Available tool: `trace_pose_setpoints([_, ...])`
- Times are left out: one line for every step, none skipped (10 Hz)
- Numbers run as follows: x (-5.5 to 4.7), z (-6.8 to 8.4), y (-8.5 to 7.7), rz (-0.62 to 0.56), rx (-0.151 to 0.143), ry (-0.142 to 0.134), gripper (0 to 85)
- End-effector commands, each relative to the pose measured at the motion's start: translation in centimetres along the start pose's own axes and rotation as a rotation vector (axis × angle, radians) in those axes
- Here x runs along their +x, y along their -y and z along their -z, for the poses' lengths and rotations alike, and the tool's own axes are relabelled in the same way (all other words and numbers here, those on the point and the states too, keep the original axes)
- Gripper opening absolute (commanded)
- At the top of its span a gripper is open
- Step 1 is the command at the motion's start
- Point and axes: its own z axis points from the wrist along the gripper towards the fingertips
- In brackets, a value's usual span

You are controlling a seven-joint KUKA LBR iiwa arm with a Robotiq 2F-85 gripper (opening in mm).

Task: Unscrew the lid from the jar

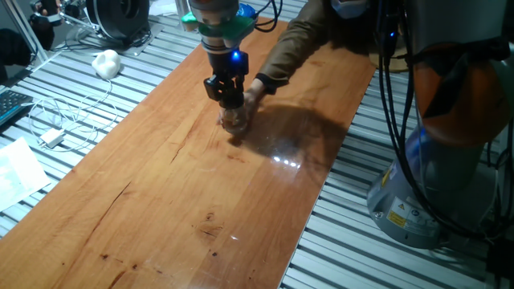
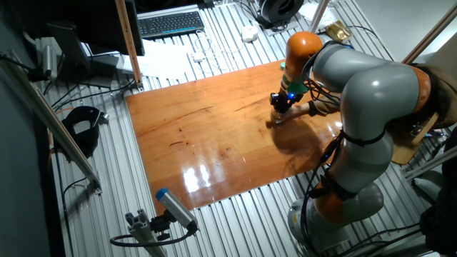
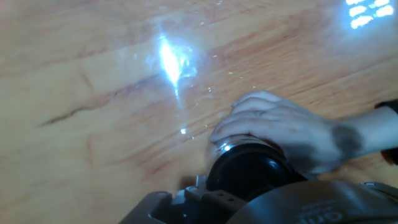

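Jar point(image 1: 234, 122) upright on the wooden table point(image 1: 161, 201), above centre of the first fixed view, its glass in plain view below the gripper point(image 1: 226, 95). In the hand view, at bottom centre, black lid point(image 3: 250, 173) seen from above, glass rim just showing at its left edge. A person's hand point(image 3: 283, 134) wrapped round the jar from the right of that frame — bracing the glass, by the look of it. Claw down over the lid; whether clenched on it or merely resting round it, impossible to tell, fingertips out of sight in all three views.

Probably mid-unscrew or about to start. Best done with the wrist axis held square over the lid, firm squeeze before turning, steady rotation with no sideways push — otherwise likely slipping on the cap, or dragging the jar against the steadying hand.
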Motion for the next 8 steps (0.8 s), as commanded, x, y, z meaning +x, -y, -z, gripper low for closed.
trace_pose_setpoints([-0.02, -0.01, 0.01, 0.054, 0.002, 0.0, 17.0])
trace_pose_setpoints([-0.02, -0.03, 0.01, 0.08, 0.006, -0.003, 17.0])
trace_pose_setpoints([-0.03, -0.04, 0.02, 0.109, 0.007, 0.0, 17.0])
trace_pose_setpoints([-0.03, -0.04, 0.02, 0.126, 0.005, 0.0, 17.0])
trace_pose_setpoints([-0.03, -0.04, 0.02, 0.144, 0.005, 0.002, 17.0])
trace_pose_setpoints([-0.03, -0.04, 0.02, 0.195, 0.037, 0.008, 17.0])
trace_pose_setpoints([-0.03, -0.03, 0.01, 0.211, 0.039, 0.008, 17.0])
trace_pose_setpoints([-0.03, -0.03, 0.01, 0.223, 0.047, 0.005, 17.0])
